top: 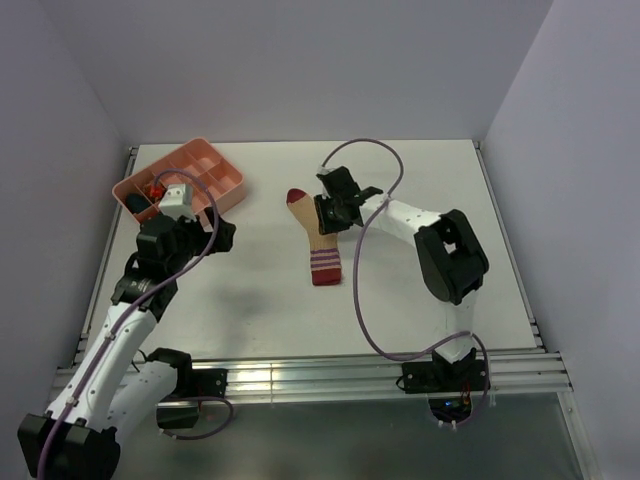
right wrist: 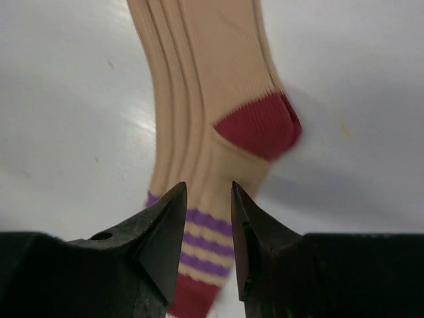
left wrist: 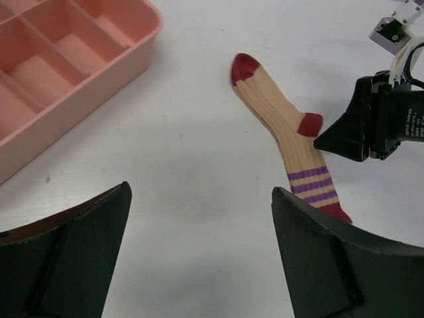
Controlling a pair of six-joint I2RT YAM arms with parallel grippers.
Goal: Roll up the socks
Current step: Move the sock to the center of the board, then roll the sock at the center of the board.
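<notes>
Currently I see a white table (top: 430, 190) with a pink plastic compartment tray (left wrist: 99, 73) at its far left. The left gripper (left wrist: 200, 191) hangs over bare tabletop, jaws spread wide and empty. The right gripper (right wrist: 209, 187) sits low, jaws narrowly parted, gripping nothing I can see. Under it, a tan ribbed sock with dark red toe and heel and a purple-striped cuff (left wrist: 265, 99) lies flat mid-table.

Pink divided tray (top: 203, 160) at far-left of white surface (top: 250, 310). Dark bundle (top: 137, 204) and small red item (top: 155, 190) in its left-end compartments; other compartments bare.
</notes>
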